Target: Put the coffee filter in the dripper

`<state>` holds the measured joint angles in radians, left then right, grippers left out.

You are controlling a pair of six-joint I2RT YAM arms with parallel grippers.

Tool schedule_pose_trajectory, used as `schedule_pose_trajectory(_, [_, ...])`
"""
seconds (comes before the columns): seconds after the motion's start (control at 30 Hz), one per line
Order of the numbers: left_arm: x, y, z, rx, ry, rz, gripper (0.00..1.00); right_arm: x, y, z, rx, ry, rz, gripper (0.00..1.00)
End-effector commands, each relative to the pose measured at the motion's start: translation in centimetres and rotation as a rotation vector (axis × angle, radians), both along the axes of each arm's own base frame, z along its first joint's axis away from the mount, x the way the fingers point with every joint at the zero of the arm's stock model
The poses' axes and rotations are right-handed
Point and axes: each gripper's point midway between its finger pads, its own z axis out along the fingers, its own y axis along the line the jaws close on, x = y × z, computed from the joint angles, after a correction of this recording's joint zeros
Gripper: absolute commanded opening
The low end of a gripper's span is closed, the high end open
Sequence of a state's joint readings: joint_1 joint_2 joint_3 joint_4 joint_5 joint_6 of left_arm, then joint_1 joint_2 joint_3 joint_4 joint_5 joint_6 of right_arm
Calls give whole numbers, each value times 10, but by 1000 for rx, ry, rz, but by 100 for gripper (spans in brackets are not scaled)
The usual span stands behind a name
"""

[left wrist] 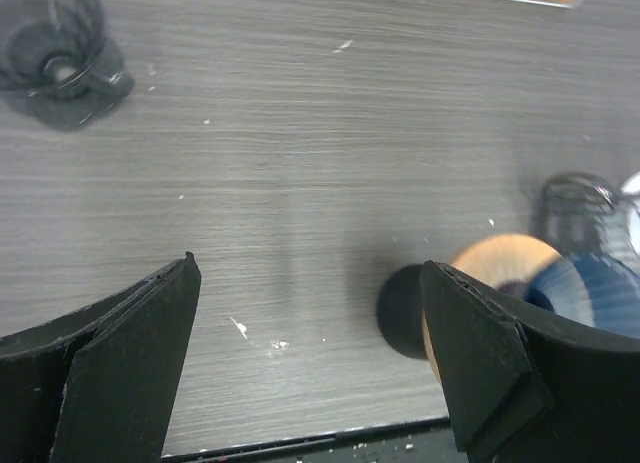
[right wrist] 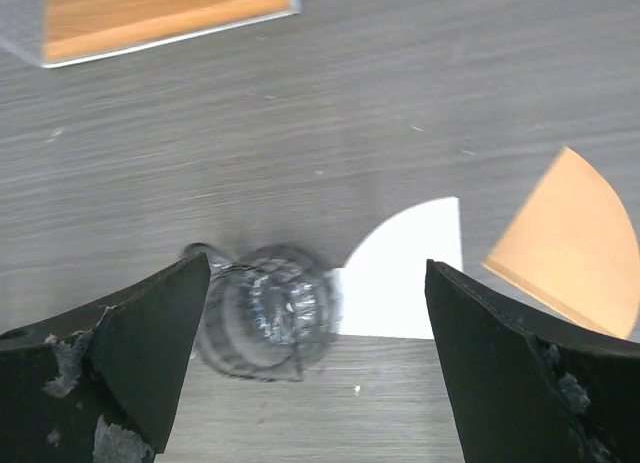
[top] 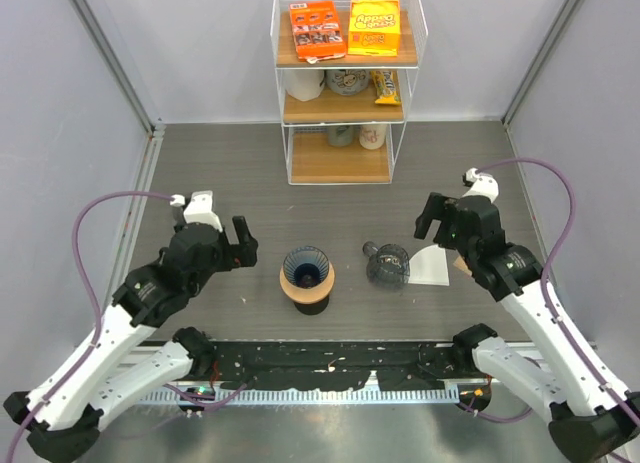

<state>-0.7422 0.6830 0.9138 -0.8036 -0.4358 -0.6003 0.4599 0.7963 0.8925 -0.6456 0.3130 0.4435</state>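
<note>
The right jaws stand wide open and hold nothing. Seen from the right wrist, the white paper filter (right wrist: 405, 273) lies flat on the surface (top: 230, 173) between them. It is a thin quarter-circle fan, and its edge is right against the clear ribbed dripper (right wrist: 265, 313). A brown filter (right wrist: 565, 248) of the same shape lies near it, not touching. The left jaws are also wide open and empty, beside the blue ribbed dripper (top: 306, 267) on its round wooden ring (top: 290, 287). The surface is grey with a fine wood grain.
</note>
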Motion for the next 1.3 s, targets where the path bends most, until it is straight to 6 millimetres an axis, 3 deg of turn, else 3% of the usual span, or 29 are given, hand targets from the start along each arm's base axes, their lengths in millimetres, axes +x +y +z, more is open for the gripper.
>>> schedule_pose_trajectory(0.0, [24,7,-6,-103,18,99,100,1,-28,-36,19,112,-97,95])
schedule_pose_trajectory(0.1, [45,9,-12,-213,20,160,99,4,-51,-70,-3,220,-154,95])
schedule_pose_trajectory(0.17, [60,5,1,-277,-10,157,100,8,-60,-91,2,290,-192,95])
schedule_pose_trajectory(0.27, [73,20,14,-249,-20,252,100,13,-61,-118,18,391,-187,95])
schedule_pose_trajectory(0.43, [79,39,14,-189,-63,329,100,27,-65,-145,-6,473,-224,96])
schedule_pose_trajectory(0.57, [78,36,16,-205,-110,295,100,30,-59,-163,32,527,-247,96])
schedule_pose_trajectory(0.93, [68,36,14,-208,-152,250,100,3,-67,-192,-44,592,-359,100])
schedule_pose_trajectory(1.17, [69,33,11,-213,-147,240,100,-4,-56,-209,-9,642,-303,86])
schedule_pose_trajectory(1.27, [70,35,9,-201,-142,250,100,-6,-51,-216,12,660,-292,85])
